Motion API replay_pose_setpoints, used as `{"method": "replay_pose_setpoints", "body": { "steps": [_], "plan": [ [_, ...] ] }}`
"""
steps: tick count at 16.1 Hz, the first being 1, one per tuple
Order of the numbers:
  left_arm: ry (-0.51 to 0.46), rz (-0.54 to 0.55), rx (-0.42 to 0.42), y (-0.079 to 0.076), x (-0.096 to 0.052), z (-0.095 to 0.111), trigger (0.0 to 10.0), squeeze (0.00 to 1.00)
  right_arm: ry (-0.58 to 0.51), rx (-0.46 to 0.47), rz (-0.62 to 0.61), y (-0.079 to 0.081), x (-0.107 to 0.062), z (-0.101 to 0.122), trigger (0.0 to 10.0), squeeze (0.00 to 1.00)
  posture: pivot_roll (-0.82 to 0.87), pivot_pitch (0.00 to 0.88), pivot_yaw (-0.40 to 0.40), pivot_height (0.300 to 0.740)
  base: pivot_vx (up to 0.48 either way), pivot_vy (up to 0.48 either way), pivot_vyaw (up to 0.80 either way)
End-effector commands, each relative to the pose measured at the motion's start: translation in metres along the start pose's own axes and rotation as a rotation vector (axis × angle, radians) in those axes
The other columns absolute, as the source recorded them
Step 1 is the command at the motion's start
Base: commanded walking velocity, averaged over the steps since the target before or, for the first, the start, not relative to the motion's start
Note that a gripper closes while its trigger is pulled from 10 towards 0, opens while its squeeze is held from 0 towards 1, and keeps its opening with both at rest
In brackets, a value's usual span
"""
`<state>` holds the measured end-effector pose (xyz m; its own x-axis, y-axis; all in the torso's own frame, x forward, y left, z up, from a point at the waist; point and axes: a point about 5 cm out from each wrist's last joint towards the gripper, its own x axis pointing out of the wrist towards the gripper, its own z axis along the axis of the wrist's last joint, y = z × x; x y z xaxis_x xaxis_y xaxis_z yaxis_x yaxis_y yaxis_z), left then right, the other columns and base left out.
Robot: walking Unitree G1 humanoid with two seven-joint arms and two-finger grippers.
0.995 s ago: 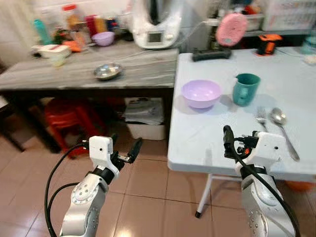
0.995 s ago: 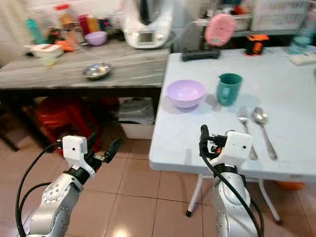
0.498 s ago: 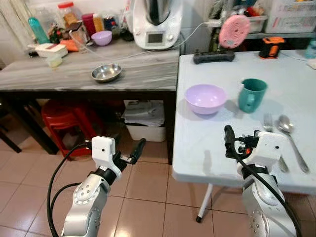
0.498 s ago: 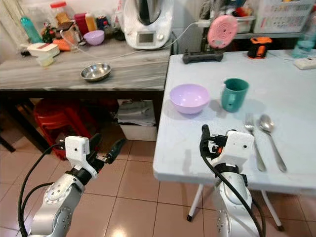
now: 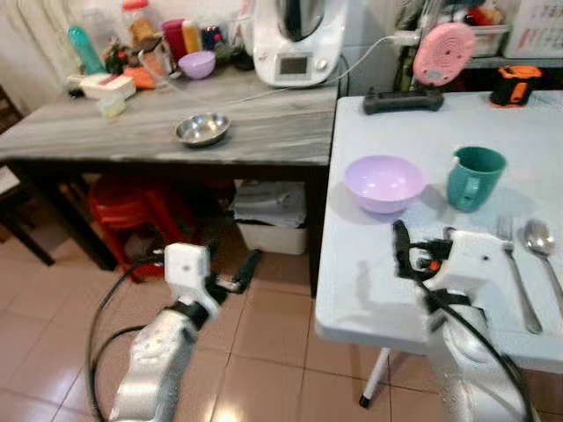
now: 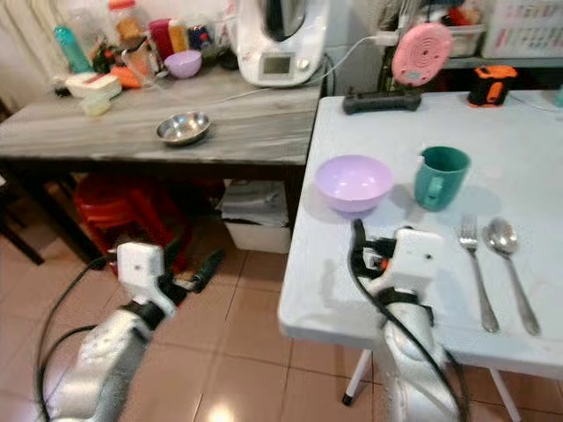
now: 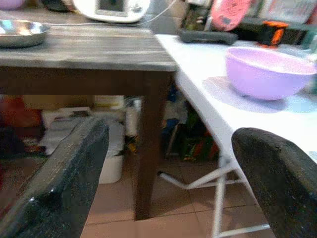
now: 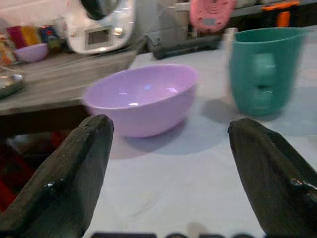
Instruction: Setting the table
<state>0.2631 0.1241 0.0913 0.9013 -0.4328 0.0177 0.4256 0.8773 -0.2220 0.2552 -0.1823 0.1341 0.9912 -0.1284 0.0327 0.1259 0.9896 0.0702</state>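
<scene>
Since half a second ago the camera has swung, so the whole scene sits further right in the eye views, while bowl, mug and cutlery lie as before on the table. Both grippers have moved a little. The right gripper (image 8: 163,173) hovers low over the near part of the pale blue-white folding table (image 5: 369,290), its two black fingers (image 8: 69,173) spread wide apart and empty. Between them, a little ahead, sits the lilac plastic bowl (image 8: 141,99), with the teal ceramic mug (image 8: 262,69) just beside it; neither touches the fingers. In the eye views the right fingertips are partly hidden behind the gripper's white housing. A steel fork (image 6: 475,268) and steel spoon (image 6: 510,264) lie side by side to the right of the mug, nearer the table's right edge; motion blur softens their outlines. The left gripper (image 5: 230,268) hangs over the tiled floor (image 5: 273,325), left of the table edge, fingers parted and holding nothing. On the grey wooden counter (image 5: 132,136) rests a small steel dish (image 5: 201,129).
</scene>
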Motion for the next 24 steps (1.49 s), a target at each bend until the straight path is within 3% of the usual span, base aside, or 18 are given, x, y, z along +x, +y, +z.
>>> {"method": "replay_pose_setpoints", "body": {
  "steps": [1, 12, 16, 19, 21, 24],
  "plan": [
    [-0.012, 0.019, 0.021, 0.008, -0.004, 0.006, 10.0, 0.00, -0.021, 0.010, 0.030, 0.008, 0.002, 0.005, 10.0, 0.00, -0.08, 0.000, 0.114, 0.740, 0.289, 0.000, 0.00],
    [0.013, 0.012, 0.010, 0.005, -0.006, -0.001, 10.0, 0.00, -0.050, -0.058, 0.054, 0.007, 0.014, 0.014, 10.0, 0.00, -0.09, 0.000, 0.104, 0.740, 0.289, 0.000, 0.00],
    [0.025, 0.008, 0.013, 0.005, -0.010, -0.004, 10.0, 0.00, -0.005, -0.093, 0.113, 0.010, 0.017, 0.007, 10.0, 0.00, -0.09, 0.000, 0.096, 0.740, 0.000, 0.000, 0.00],
    [0.048, -0.058, 0.022, 0.000, -0.016, -0.008, 10.0, 0.00, 0.026, -0.165, 0.194, 0.013, 0.022, 0.005, 10.0, 0.00, -0.09, 0.001, 0.090, 0.740, 0.000, 0.000, 0.00],
    [0.065, -0.183, 0.022, -0.014, -0.021, -0.011, 10.0, 0.00, 0.047, -0.228, 0.279, 0.015, 0.027, 0.006, 10.0, 0.00, -0.09, 0.021, 0.082, 0.740, 0.000, 0.000, 0.00],
    [0.073, -0.238, 0.030, -0.019, -0.026, -0.012, 10.0, 0.00, 0.069, -0.280, 0.338, 0.017, 0.030, 0.006, 10.0, 0.00, -0.10, 0.036, 0.074, 0.740, 0.000, 0.000, 0.00]
  ]
}}
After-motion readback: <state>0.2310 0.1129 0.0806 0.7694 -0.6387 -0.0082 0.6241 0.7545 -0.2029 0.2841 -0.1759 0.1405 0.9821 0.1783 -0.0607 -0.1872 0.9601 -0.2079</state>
